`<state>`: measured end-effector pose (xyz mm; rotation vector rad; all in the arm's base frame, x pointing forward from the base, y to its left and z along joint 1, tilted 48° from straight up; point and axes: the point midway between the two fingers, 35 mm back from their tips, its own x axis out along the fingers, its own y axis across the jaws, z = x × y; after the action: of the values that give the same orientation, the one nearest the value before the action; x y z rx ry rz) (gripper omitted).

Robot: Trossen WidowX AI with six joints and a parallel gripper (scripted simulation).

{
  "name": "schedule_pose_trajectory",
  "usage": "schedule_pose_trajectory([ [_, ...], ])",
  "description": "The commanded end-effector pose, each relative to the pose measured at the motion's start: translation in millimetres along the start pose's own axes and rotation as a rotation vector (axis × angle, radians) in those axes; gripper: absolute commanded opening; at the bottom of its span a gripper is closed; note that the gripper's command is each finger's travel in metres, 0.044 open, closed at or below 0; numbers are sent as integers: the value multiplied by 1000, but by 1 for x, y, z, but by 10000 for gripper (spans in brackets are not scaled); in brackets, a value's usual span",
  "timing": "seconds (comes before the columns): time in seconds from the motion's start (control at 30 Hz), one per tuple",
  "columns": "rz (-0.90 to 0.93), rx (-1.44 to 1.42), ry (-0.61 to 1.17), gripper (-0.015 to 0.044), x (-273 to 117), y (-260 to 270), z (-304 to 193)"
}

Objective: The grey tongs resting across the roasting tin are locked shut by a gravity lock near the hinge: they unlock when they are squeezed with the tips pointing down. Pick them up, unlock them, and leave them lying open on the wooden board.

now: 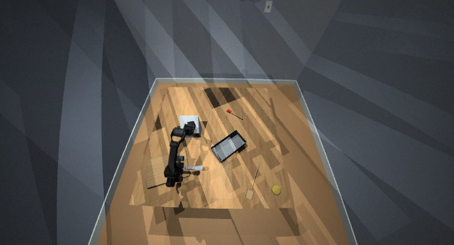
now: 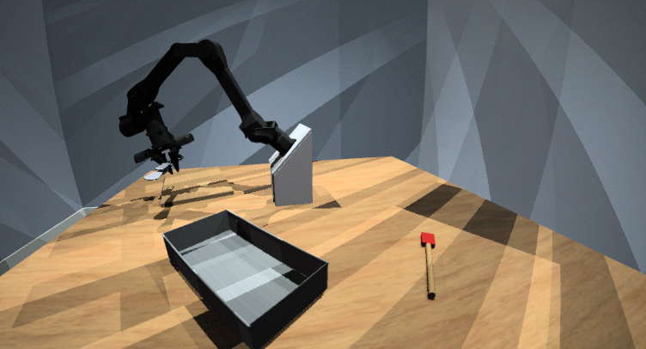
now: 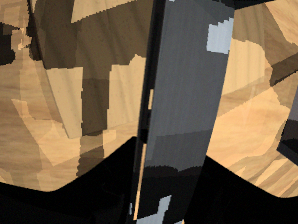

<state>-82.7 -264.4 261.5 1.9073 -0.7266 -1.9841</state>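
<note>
So right now my fingers (image 2: pixel 169 162) are clamped on the tongs (image 3: pixel 178 116), and in the wrist view the grey blade runs straight up the middle between them, filling only a strip of the picture. They're up in the air, off the worktop (image 2: pixel 497 274), lying more or less level rather than tips-down, at least going by the top view, where they stick out sideways from my fingers. The board (image 1: pixel 156 175) sits just beside my arm, partly under it, so I'm basically hovering at its edge.

As for the step, I'd call this the carry or unlock part: pickup's done, set-down isn't. I can't tell from here whether the lock has let go, as the blades look shut to me. If it hasn't, the next move calls for tipping the tongs tips-down and squeezing, then lowering them flat on the board and letting go.

Further out, the tin (image 2: pixel 244 274) is sitting there with nothing in it, just its pale floor showing. Past that, there's a red-headed tool (image 2: pixel 428 262) lying well apart on the worktop.
</note>
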Motion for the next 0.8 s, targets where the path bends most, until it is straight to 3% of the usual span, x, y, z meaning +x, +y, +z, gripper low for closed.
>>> schedule_pose_trajectory([
  [0.0, 4, -23, 11, -150, -1, 0, 10],
  [0.77, 90, -154, 29, -150, -15, -9, 84],
])
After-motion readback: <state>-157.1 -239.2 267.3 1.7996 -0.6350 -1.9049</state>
